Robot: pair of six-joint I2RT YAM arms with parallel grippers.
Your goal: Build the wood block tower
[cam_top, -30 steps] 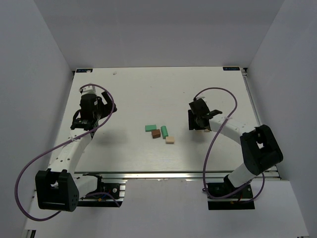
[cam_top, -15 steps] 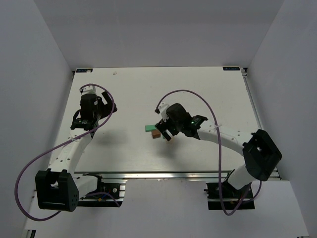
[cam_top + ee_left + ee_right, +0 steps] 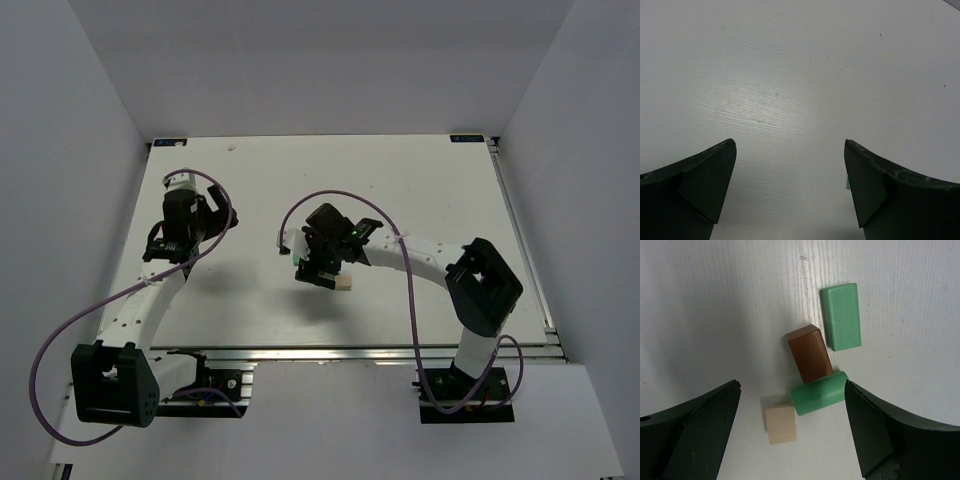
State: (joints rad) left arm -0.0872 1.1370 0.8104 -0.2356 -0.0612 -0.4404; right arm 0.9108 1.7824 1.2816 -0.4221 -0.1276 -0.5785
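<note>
The tower is not built: four blocks lie loose near the middle of the desk [image 3: 420,180], none stacked. In the right wrist view a flat green block [image 3: 840,316] lies farthest out. A brown block [image 3: 810,353] lies just beside it, its near end touching a second green block [image 3: 820,392] that lies crosswise. A tan block [image 3: 780,424] sits just beside that one, nearest the camera. The right arm [image 3: 420,248] reaches in over them, the right jaws wide open above the blocks and holding nothing. The left arm [image 3: 180,225] is well apart at the desk's left side, the left jaws wide open over the desk, holding nothing.
</note>
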